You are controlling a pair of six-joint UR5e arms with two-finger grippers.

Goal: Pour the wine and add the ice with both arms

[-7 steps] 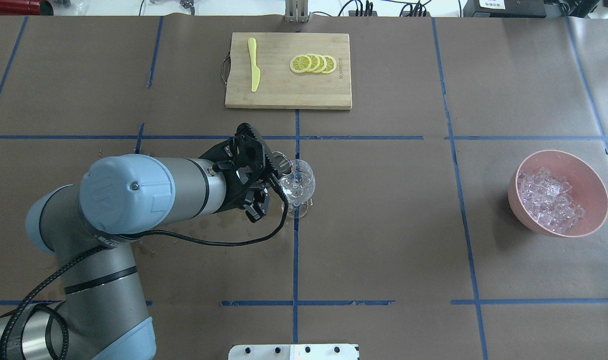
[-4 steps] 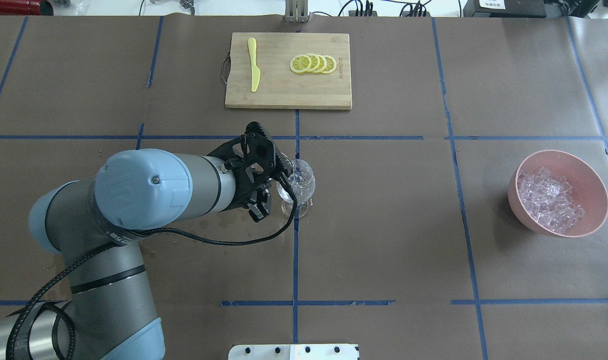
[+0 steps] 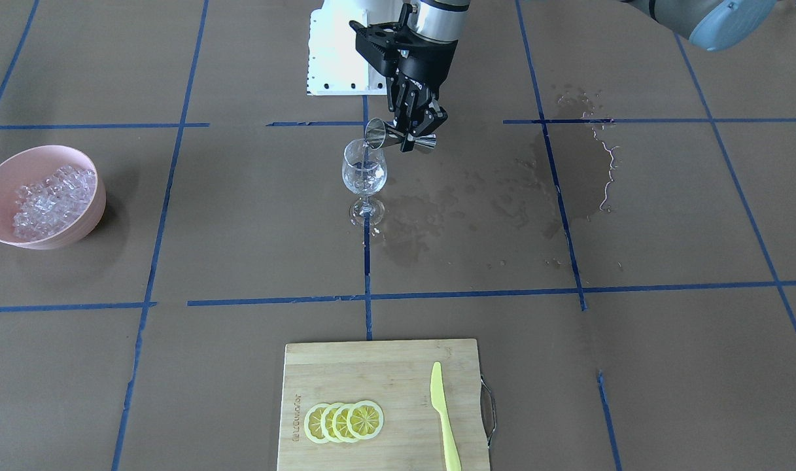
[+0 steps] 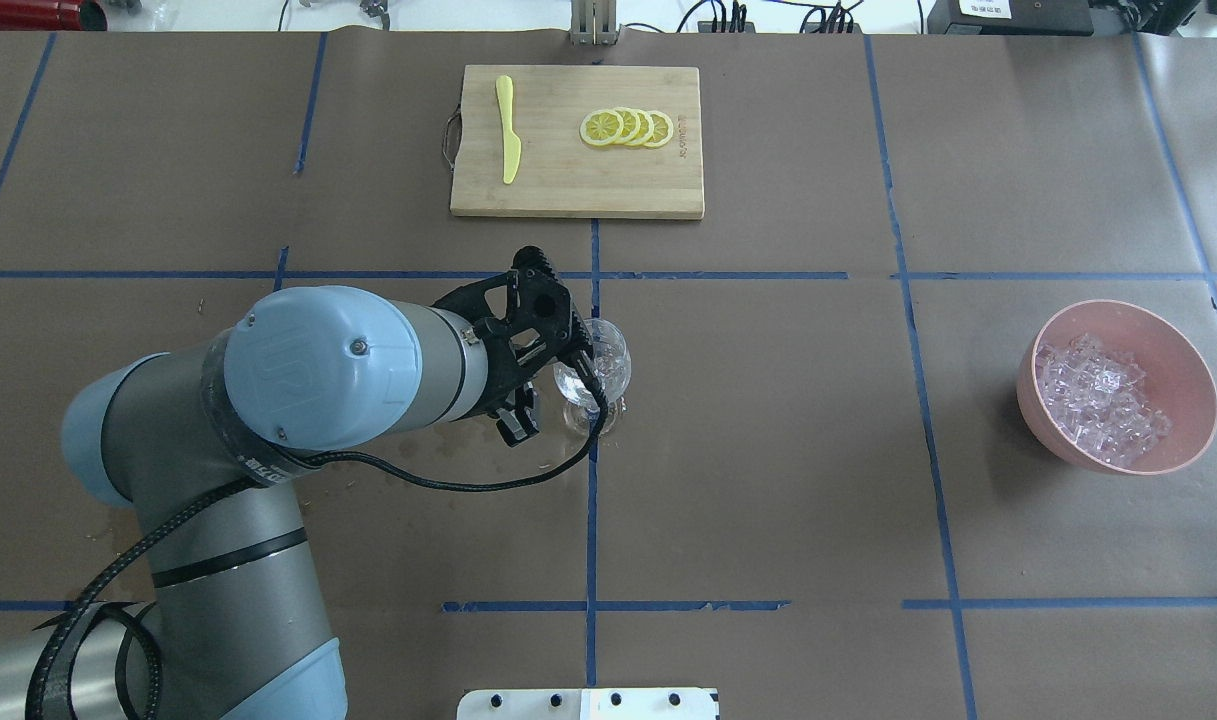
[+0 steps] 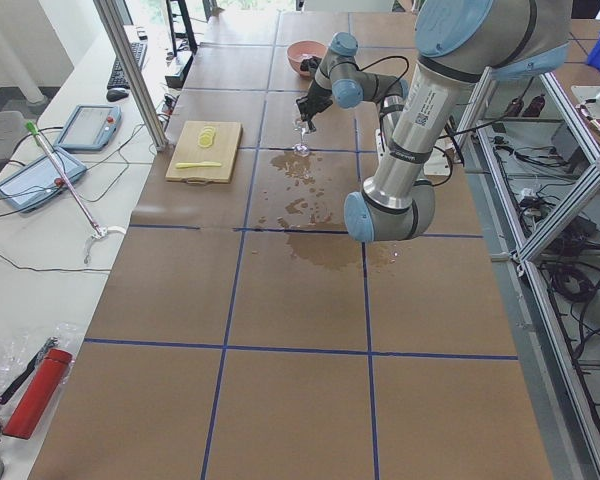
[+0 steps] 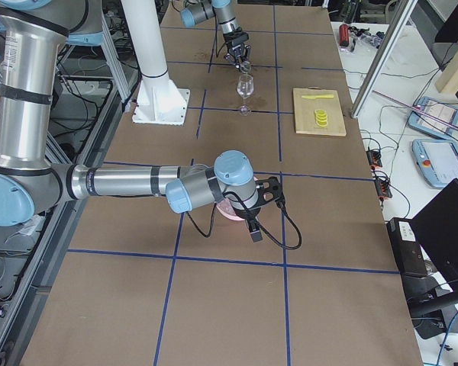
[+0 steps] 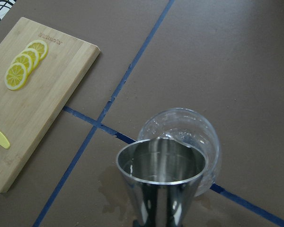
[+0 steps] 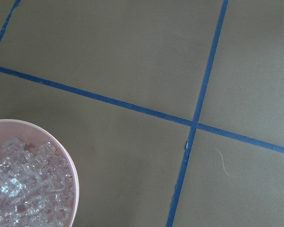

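Observation:
My left gripper (image 3: pixel 413 133) is shut on a steel measuring cup (image 3: pixel 398 136), which lies tipped on its side with its lip over the rim of the clear stemmed wine glass (image 3: pixel 365 175). In the left wrist view the cup (image 7: pixel 161 177) looks almost drained and the glass (image 7: pixel 199 137) stands just beyond it. Nearly clear wine (image 3: pixel 363 183) sits low in the glass. From overhead the gripper (image 4: pixel 540 355) hides the cup. Ice (image 4: pixel 1098 398) is heaped in a pink bowl (image 4: pixel 1188 370). My right gripper (image 6: pixel 273 191) hovers by that bowl; I cannot tell whether it is open or shut.
A bamboo cutting board (image 4: pixel 568 190) at the far middle carries lemon slices (image 4: pixel 628 128) and a yellow knife (image 4: pixel 509 130). Wet stains (image 3: pixel 476 196) darken the paper on my left of the glass. The white pedestal base (image 4: pixel 588 703) is at the near edge.
My left wrist has rolled further and shifted slightly toward the glass, tipping the measuring cup more steeply over its rim. The glass and bowl have stayed put.

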